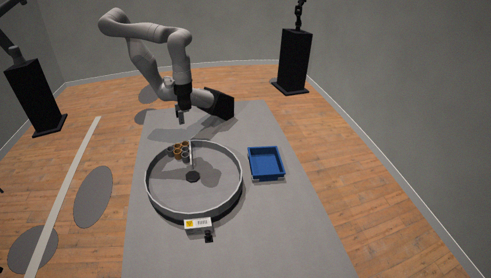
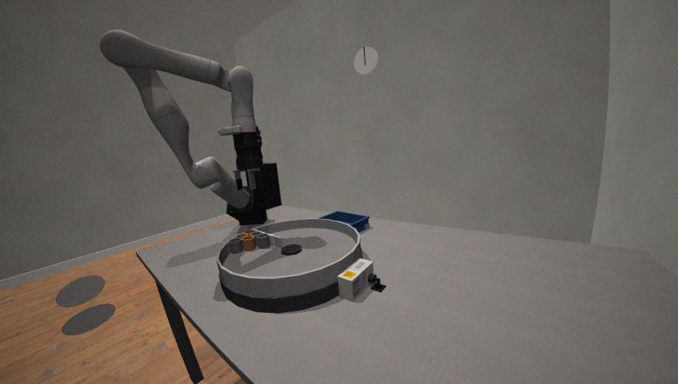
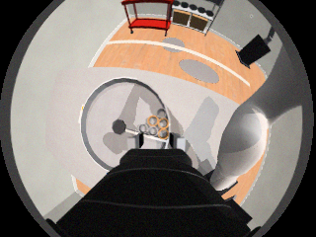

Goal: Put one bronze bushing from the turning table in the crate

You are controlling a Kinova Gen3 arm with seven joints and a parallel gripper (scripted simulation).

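The turning table point(image 1: 172, 193) point(image 2: 276, 287) point(image 3: 108, 105) is a round grey disc with a raised wall. Three bronze bushings stand upright near its arm-side wall; the front one is a bronze bushing point(image 1: 177, 153) point(image 2: 248, 243). They touch or nearly touch three grey bushings, among them a grey bushing point(image 1: 170, 151) point(image 2: 236, 245) at the outer side. The wrist view shows the cluster as rings just beyond the fingers. The blue crate point(image 1: 266, 162) point(image 2: 344, 218) is empty, beside the turning table; it is out of the wrist view. My gripper point(image 1: 179, 116) point(image 2: 245, 182) point(image 3: 156, 138) is open and empty, high above and behind the cluster.
A thin upright divider point(image 1: 191, 154) runs from the wall beside the bushings towards the dark hub point(image 1: 192, 176) point(image 2: 291, 249) point(image 3: 118, 126). A white box point(image 1: 197, 223) point(image 2: 355, 280) with a small black part sits against the outer wall, on the side away from the arm.
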